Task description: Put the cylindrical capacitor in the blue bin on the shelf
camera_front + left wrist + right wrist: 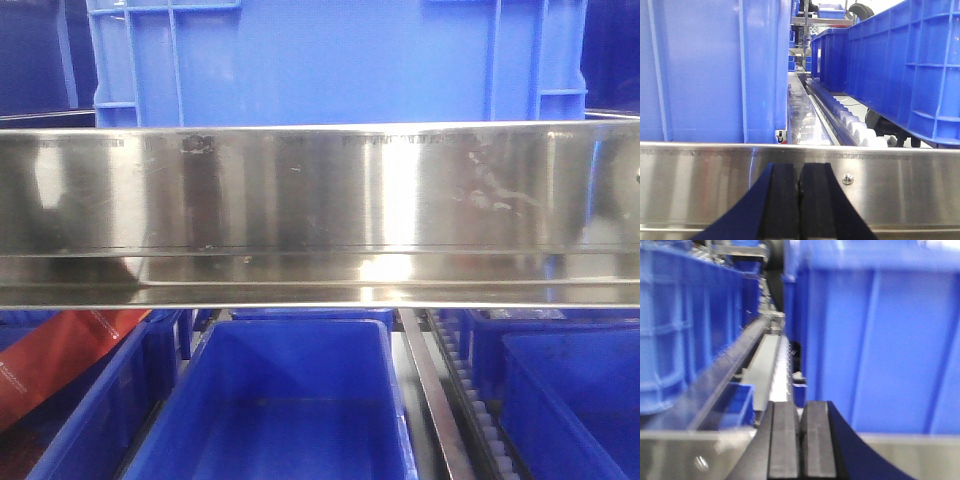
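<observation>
While both wrist views look along the shelf, the front view faces its broad steel rail (320,190), which runs level across the whole picture and serves here as the landmark. Nearest, just in front of the rail, the left gripper (800,200) has its two black pads pressed together, with only a thin seam between them and nothing seen in it. The right gripper (801,440) also stands just before the rail, its pads drawn close with a narrow slit; whether something small sits there I cannot tell, because this view is blurred. Below the rail, an open blue bin (290,400) shows a bare floor, with more blue bins beside it and a red sheet (60,360) at the left. Above and behind the rail stands a large blue crate (340,60). A roller track (852,125) runs away behind the rail. The cylindrical capacitor appears in no view, so its place and its axis cannot be told.
</observation>
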You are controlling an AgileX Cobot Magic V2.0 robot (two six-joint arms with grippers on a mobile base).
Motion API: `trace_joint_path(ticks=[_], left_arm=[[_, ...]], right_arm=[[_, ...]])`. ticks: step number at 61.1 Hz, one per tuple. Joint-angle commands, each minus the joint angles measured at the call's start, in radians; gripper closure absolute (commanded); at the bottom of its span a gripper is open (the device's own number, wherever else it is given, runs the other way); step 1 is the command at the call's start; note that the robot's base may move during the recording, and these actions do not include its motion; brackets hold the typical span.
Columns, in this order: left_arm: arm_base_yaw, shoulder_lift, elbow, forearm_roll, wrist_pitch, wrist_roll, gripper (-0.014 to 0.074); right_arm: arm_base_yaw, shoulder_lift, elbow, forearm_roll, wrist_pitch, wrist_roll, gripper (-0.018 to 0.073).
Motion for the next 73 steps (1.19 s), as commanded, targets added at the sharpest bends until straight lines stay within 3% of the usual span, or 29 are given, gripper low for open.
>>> trace_joint_path(ticks=[1, 16, 73], left_arm=[[0.001, -0.005, -0.001, -0.004, -0.028, 0.003, 0.0708], [0.001, -0.005, -0.001, -0.004, -0.028, 0.003, 0.0708], [0.001, -0.005, -0.001, -0.004, -0.028, 0.003, 0.0708]], right_arm=[[-0.014, -0.044, 0.057, 0.003, -0.038, -0.004, 0.0721], [-0.016, -0.049, 0.159, 0.001, -0.152, 0.004, 0.0721], [-0.016, -0.049, 0.159, 0.001, -0.135, 0.027, 0.0721]])
